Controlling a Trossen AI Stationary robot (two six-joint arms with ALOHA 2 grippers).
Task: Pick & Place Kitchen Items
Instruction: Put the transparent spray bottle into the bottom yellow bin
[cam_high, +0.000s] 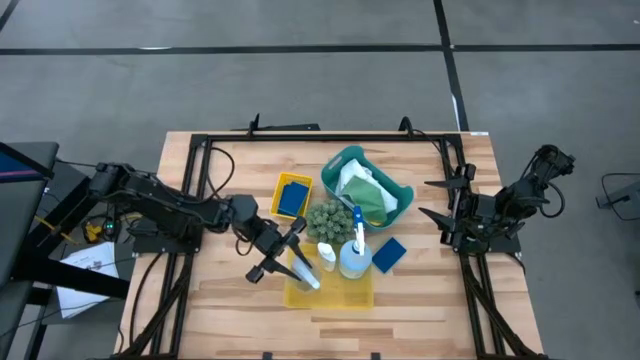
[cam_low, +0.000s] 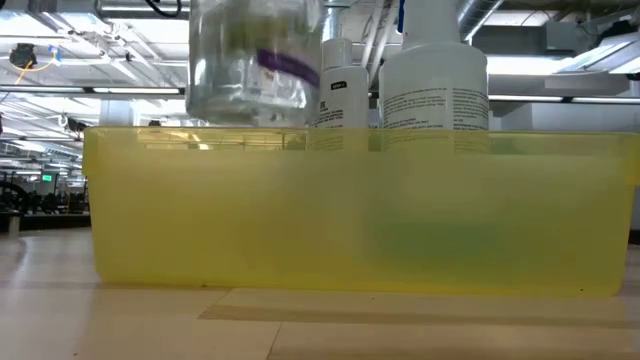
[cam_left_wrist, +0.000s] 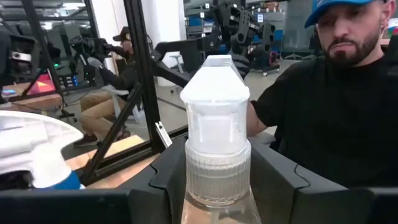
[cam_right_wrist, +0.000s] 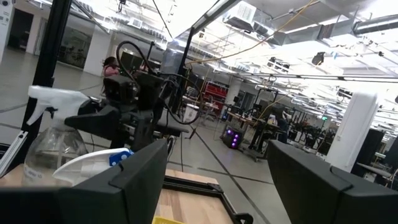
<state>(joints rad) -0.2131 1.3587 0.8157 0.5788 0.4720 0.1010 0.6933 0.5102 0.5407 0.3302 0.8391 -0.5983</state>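
Gripping clear bottle, left end effector, right end effector open, wooden table, workshop beyond.

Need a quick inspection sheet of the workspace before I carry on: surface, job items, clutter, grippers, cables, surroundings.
Surface: wooden table inside a black frame.
Job's things: clear bottle with white cap held over the large yellow bin; small white bottle and blue-topped spray bottle stand in that bin; blue sponge beside it; another blue sponge in the small yellow bin; white cloth in the teal basket.
Clutter: green bumpy ball.
Grippers: left gripper shut on the clear bottle; right gripper open, waiting at the right edge.
Cables: black cable along the left frame.
Surroundings: person in black shirt close in front of the table.
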